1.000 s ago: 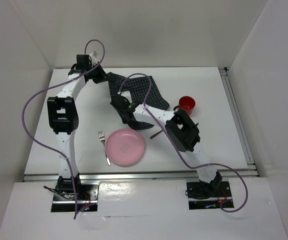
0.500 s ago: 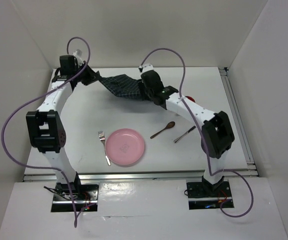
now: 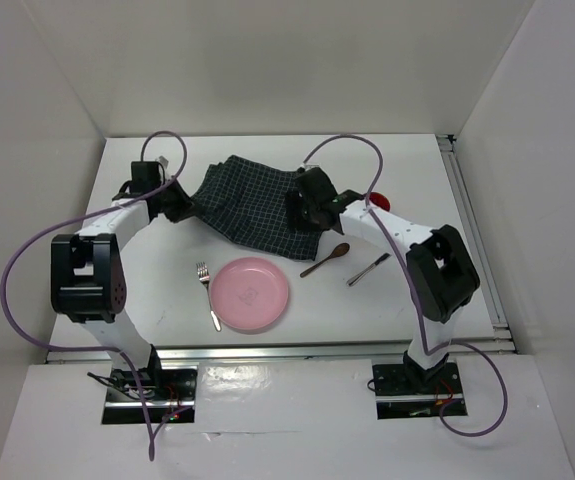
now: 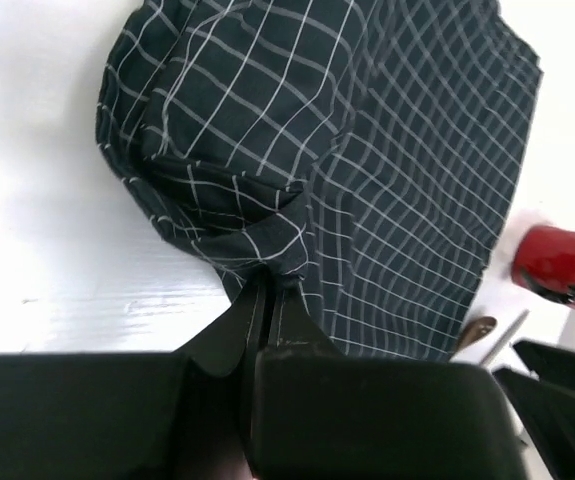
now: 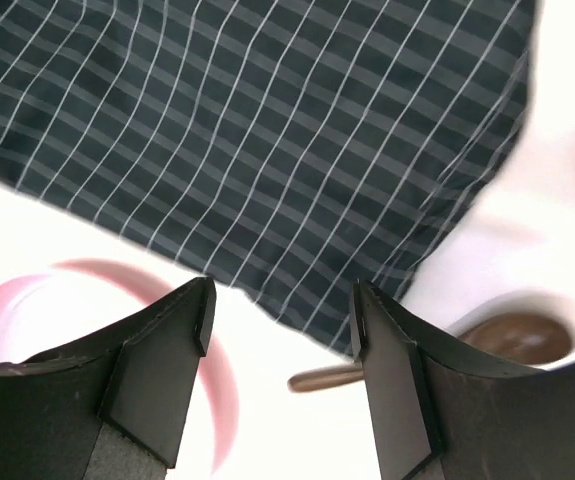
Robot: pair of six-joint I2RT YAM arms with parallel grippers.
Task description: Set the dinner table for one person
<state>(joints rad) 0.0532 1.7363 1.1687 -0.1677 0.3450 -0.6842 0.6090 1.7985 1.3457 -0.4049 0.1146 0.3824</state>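
While left gripper [image 4: 267,292] clamps corner of dark navy checked cloth mat [image 3: 252,200], right gripper [image 5: 282,300] hangs released just above mat. Large white tabletop [image 3: 417,180] beneath both. Pink round plate [image 3: 251,293] not on mat; brown spoon [image 3: 325,260], metal knife [image 3: 368,268], red cup [image 3: 379,201] likely unplaced.

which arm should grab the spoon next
Right, likely: the right claw is open, just above the cloth edge beside the spoon. The left claw is shut on the cloth's left corner, farther away.
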